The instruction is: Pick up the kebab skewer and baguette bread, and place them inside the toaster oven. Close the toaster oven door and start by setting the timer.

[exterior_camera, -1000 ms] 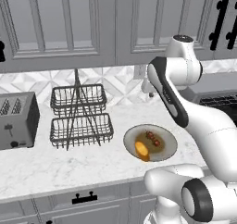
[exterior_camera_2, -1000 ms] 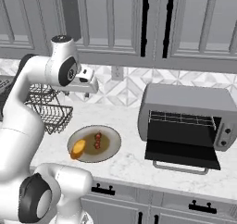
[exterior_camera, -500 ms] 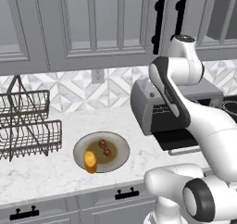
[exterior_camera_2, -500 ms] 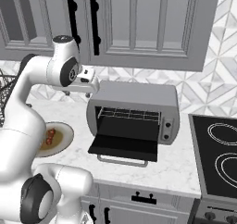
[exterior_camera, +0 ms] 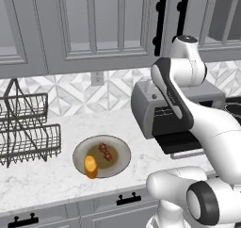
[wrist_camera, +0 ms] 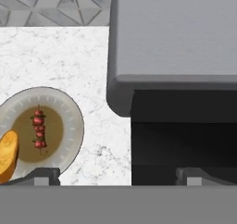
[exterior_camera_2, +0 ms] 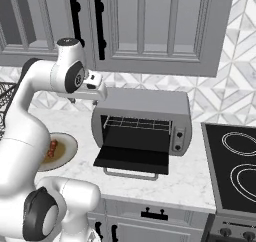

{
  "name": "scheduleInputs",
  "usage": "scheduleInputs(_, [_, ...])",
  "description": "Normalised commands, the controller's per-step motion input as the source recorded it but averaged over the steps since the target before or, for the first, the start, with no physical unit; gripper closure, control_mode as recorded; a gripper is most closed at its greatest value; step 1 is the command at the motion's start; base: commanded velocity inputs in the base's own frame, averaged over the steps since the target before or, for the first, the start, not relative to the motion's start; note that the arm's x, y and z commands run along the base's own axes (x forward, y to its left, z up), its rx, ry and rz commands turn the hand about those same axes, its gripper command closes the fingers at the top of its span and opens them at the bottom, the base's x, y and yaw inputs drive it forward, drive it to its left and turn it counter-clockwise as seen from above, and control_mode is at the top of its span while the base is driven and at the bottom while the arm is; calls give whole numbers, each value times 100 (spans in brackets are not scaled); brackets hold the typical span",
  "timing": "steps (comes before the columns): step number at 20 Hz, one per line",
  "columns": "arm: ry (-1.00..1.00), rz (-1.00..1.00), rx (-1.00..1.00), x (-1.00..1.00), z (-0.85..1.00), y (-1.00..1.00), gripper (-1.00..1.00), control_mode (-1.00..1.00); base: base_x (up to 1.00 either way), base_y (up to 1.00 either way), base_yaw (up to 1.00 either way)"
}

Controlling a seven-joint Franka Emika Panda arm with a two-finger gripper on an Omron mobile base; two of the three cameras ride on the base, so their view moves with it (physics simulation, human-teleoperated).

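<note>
The toaster oven [exterior_camera_2: 145, 111] stands on the counter with its door [exterior_camera_2: 132, 158] folded down flat and a wire rack in the dark cavity. Left of it, a grey plate [exterior_camera: 117, 166] carries the kebab skewer [exterior_camera: 106, 151] and the golden baguette bread [exterior_camera: 90, 166]. My gripper [wrist_camera: 118, 176] hangs open above the oven's left front corner, with nothing between its fingers. In the hand view the skewer [wrist_camera: 39, 133] lies on the plate [wrist_camera: 69, 112] at lower left, the baguette [wrist_camera: 7, 156] at the frame's edge, and the oven's top [wrist_camera: 176, 33] to the right.
A wire dish rack [exterior_camera: 28, 133] stands at the counter's left end. A black stovetop [exterior_camera_2: 235, 161] lies right of the oven. Grey wall cabinets [exterior_camera: 94, 24] hang overhead. The arm hides part of the oven [exterior_camera: 150, 109] in the left base view.
Both base views have slid along the counter to the right: the four-slot toaster has left the frame, the rack has gone to the edge, and the oven has come to the centre. The gripper stays open.
</note>
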Motion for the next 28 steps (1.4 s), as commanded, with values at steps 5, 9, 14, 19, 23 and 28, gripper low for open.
scheduleInputs(5, [0, 0, 0, 0, 0, 0, -100, 100, 48, 31, -10])
scheduleInputs(9, [0, 0, 0, 0, 0, 0, -100, 100, 59, 22, -3])
scheduleInputs(14, [0, 0, 0, 0, 0, 0, -100, 100, 47, 1, 0])
scheduleInputs(19, [0, 0, 0, 0, 0, 0, -100, 100, 0, 0, 0])
scheduleInputs(23, [-2, 0, 0, -2, -2, -4, -100, -100, 0, 0, 0])
scheduleInputs(28, [-5, 0, 0, -37, -8, -73, -100, -100, 0, 0, 0])
